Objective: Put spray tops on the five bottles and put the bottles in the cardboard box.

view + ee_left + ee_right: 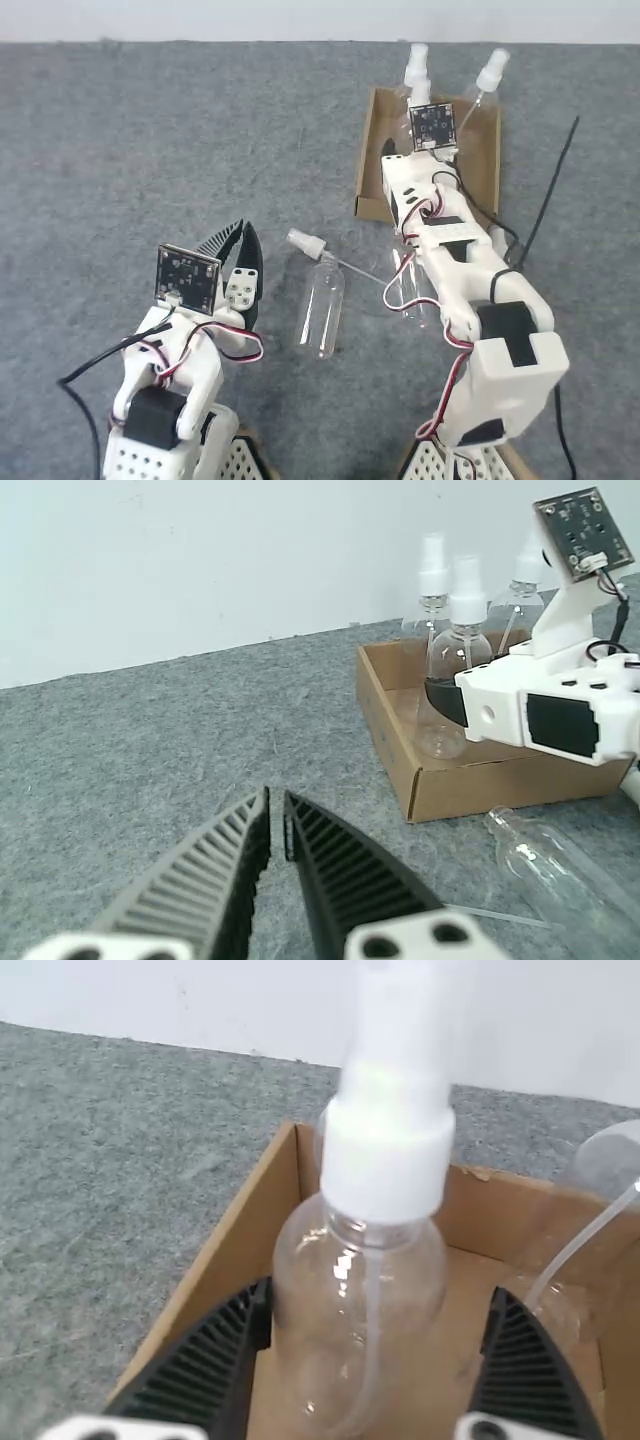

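The capped bottle is seen upright inside the far-right cardboard box, unclamped within the wide-open right gripper, which is best lifted straight up so nothing is tipped, while the left gripper, nearly closed and empty, is poised near left.

The grey bench carries a cardboard box near its far edge, right of centre. Toward the middle a clear bottle lies on its side, a loose spray top just beside its neck.
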You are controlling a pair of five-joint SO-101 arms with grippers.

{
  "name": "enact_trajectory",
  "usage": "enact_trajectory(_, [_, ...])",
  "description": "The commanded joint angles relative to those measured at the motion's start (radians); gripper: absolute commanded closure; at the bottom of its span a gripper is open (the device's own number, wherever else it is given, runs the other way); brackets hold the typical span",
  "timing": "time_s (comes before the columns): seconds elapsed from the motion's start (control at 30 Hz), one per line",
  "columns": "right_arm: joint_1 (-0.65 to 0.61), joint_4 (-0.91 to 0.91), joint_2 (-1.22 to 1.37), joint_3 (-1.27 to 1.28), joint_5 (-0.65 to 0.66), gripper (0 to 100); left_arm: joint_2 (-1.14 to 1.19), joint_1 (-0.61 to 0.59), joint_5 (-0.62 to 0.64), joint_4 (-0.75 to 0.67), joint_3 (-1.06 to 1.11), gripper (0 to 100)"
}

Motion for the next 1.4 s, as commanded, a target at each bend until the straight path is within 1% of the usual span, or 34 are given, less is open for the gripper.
enact_trajectory(0.0, [-0.005,-0.01,-0.074,-0.021,0.0,73.7,-0.015,-0.002,-0.008,-0.029,-0.007,99])
enact_trajectory(0.17, [-0.018,0.064,-0.13,-0.038,0.0,73.5,-0.015,-0.002,-0.008,-0.029,-0.007,99])
enact_trajectory(0.33, [-0.033,0.07,-0.142,-0.044,-0.003,73.5,-0.015,-0.003,-0.008,-0.029,-0.007,99])
enact_trajectory(0.57, [-0.024,0.077,-0.188,-0.06,-0.002,73.5,-0.015,-0.003,-0.008,-0.029,-0.007,99])
enact_trajectory(0.73, [-0.025,0.214,-0.306,-0.066,-0.006,73.6,-0.015,-0.003,-0.008,-0.029,-0.007,99])
enact_trajectory(0.97, [-0.048,0.59,-0.541,-0.06,-0.006,73.7,-0.015,-0.002,-0.008,-0.029,-0.007,99])
enact_trajectory(1.13, [-0.097,0.94,-0.671,-0.058,-0.002,73.8,-0.015,-0.003,-0.008,-0.029,-0.007,99])
enact_trajectory(1.27, [-0.185,1.211,-0.685,-0.058,-0.009,73.8,-0.015,0.002,-0.008,-0.032,0.002,99])
enact_trajectory(1.37, [-0.222,1.313,-0.667,-0.054,-0.012,73.8,-0.015,0.003,-0.008,-0.032,0.005,99])
